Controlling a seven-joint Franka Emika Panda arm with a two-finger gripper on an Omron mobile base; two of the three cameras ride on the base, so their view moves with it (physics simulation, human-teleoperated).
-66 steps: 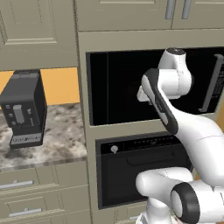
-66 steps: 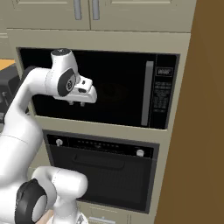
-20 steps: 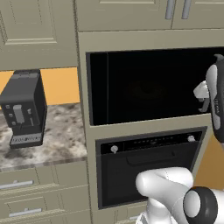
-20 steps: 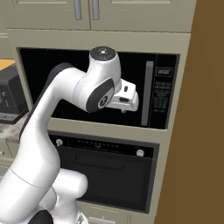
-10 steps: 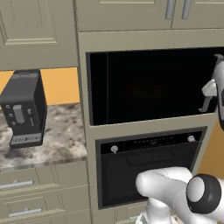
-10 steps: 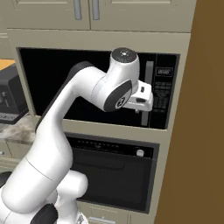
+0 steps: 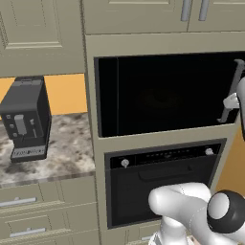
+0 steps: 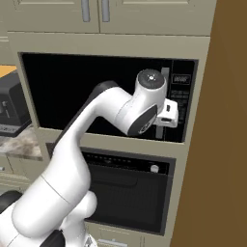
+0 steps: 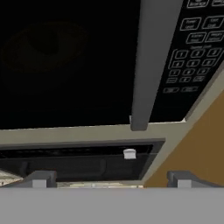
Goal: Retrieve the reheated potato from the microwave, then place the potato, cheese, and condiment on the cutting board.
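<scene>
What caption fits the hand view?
Open pincer faces the closed microwave's grey door handle, keypad alongside, oven below.

Hand view: the microwave [image 9: 65, 65] faces the fingers [image 9: 40, 178], its door handle [image 9: 151, 65] above and between them, keypad [image 9: 192, 57] right of the handle. The oven [image 9: 78, 162] lies below the microwave, its knob [image 9: 129, 153] just above the fingers.
</scene>
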